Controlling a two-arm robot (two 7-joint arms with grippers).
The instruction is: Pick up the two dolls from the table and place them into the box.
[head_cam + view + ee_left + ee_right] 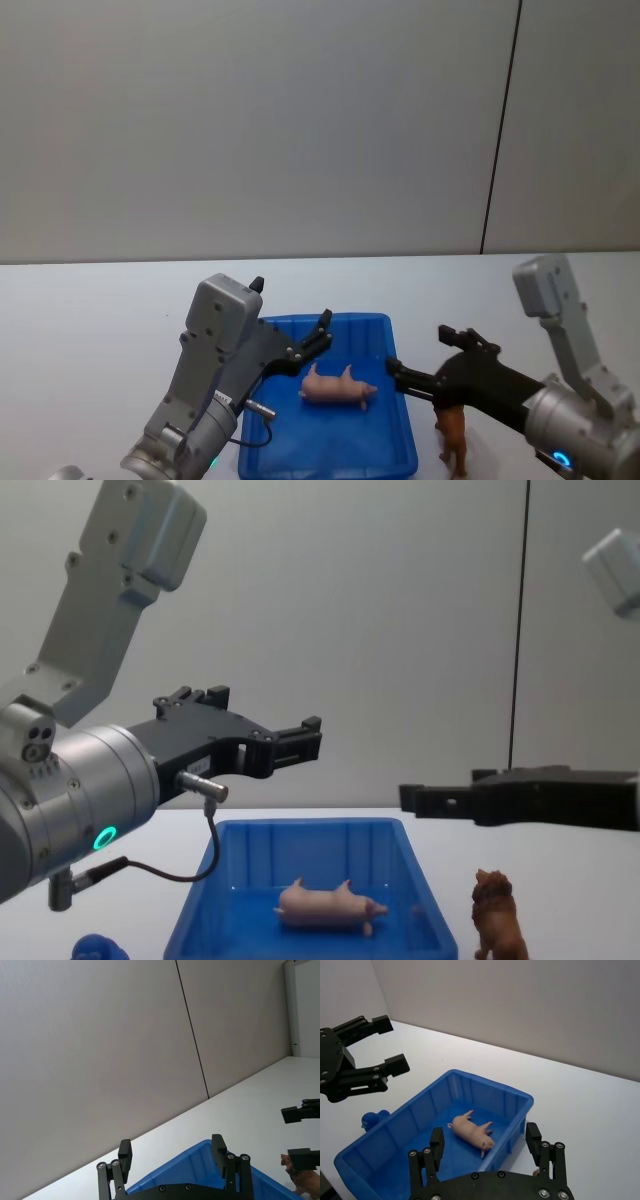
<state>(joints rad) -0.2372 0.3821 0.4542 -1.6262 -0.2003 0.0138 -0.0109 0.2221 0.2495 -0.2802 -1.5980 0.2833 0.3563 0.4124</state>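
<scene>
The pig [338,386] lies in the box [492,1084]. Beside the box the lion [497,920] stands under the wide-open, empty right hand [418,350], likely poised to grasp. The left hand [171,1145] hangs open and empty above the box.

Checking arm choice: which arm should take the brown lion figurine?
Right: the right gripper hangs open above the brown plastic lion figurine; the left gripper is over the blue plastic bin.

Soft, even light is falling from overhead across the white table [90,300] and the grey wall [250,120], the pig [338,386] is casting only a faint shadow close beneath itself on the floor of the blue box [300,440], and a small green lamp [103,837] is glowing on the left arm [85,775].
</scene>
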